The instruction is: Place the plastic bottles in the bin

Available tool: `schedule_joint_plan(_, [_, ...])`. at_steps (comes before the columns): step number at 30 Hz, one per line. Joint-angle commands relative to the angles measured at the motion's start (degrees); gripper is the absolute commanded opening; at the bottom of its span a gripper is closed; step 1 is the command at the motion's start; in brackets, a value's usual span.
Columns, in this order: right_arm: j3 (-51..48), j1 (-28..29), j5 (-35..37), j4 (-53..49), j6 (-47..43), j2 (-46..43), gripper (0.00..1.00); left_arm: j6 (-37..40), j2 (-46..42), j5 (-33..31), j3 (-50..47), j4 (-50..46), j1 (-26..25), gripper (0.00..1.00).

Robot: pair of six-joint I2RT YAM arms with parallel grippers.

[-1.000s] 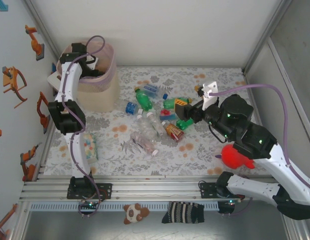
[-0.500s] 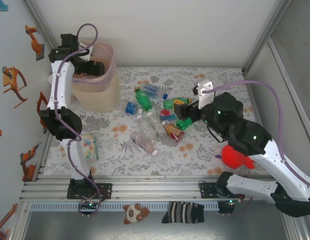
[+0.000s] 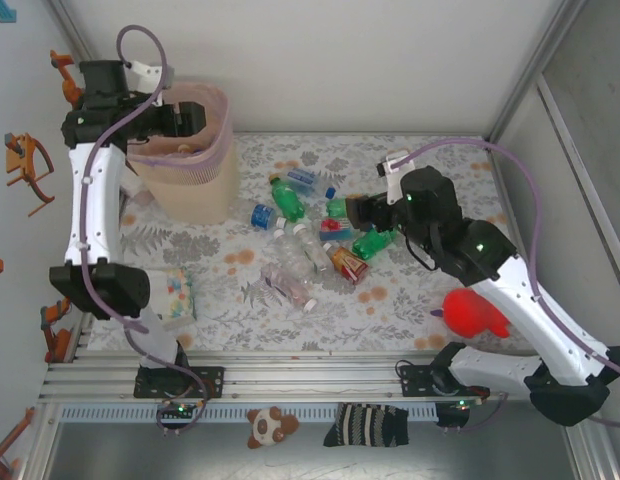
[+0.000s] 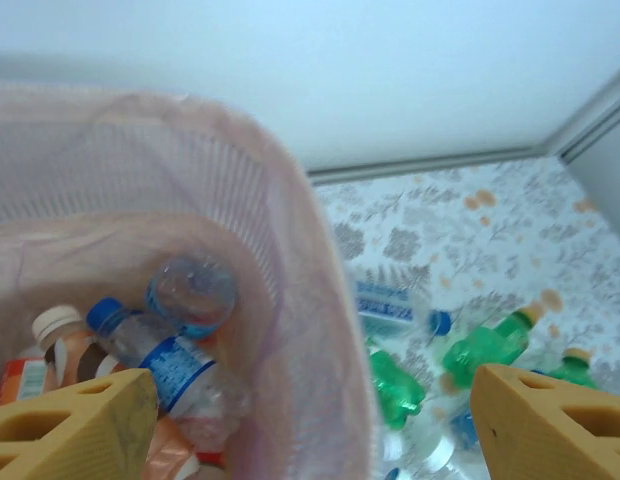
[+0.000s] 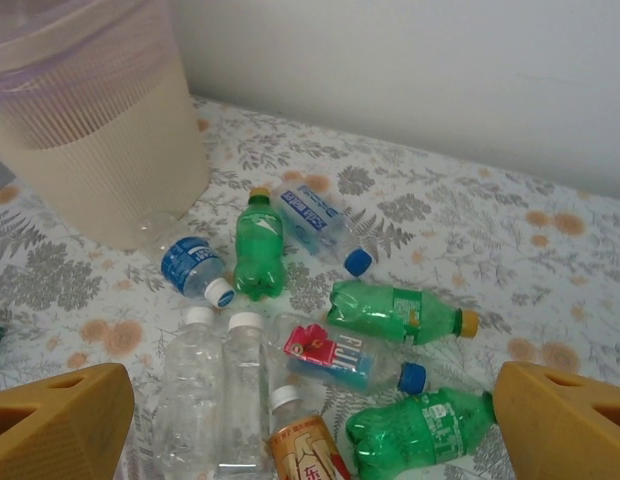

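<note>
- Now the left gripper [image 4: 310, 420] has lifted above the bin [image 3: 195, 190] at the surface's far-left corner, released and empty
- Meanwhile the right gripper [image 5: 310, 420], spread wide, has closed in on the plastic bottles [image 5: 390, 312] mid-surface; a pick looks next

Bin [image 3: 195, 175]: pale pink, translucent, ribbed, with a purple band. Table cover [image 3: 430, 300]: white, printed with grey leaves and orange flowers. Green bottle [image 5: 258, 255]: yellow cap. Clear bottle [image 5: 312, 218]: blue label, blue cap. Plush toy [image 3: 475, 312]: red.
</note>
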Motion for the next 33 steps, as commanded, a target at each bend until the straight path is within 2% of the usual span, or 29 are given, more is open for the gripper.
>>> schedule_joint_plan(1, [-1.58,-3.59,-5.22,-1.13,5.45,0.96,0.91,-3.65,-6.68,5.95,-7.42,10.44,0.34,0.81])
schedule_joint_plan(7, [-4.56,-8.45,-7.74,-1.65,12.84,4.54,0.88,-9.98,-19.06,10.88,-25.16,25.90,0.32,0.81])
schedule_joint_plan(12, [-7.19,-8.95,-12.07,-1.19,17.76,8.64,0.84,-13.42,-25.60,12.60,-34.61,29.92,0.32,0.81])
schedule_joint_plan(16, [-8.63,-8.91,-17.76,-2.07,12.71,12.56,0.79,-15.02,-29.17,13.12,-39.83,30.25,0.25,0.80])
schedule_joint_plan(19, [-8.87,-8.84,-19.34,-4.34,7.42,15.81,0.75,-15.66,-31.31,13.29,-42.96,29.81,0.23,0.80])
schedule_joint_plan(26, [-7.76,-6.45,-16.15,-7.03,-1.30,22.83,0.69,-16.12,-35.74,12.82,-48.54,28.66,0.23,0.80])
schedule_joint_plan(33, [-1.26,-2.32,-15.04,-7.38,-1.96,30.78,0.64,-16.38,-38.90,12.17,-51.83,27.15,0.15,0.79])
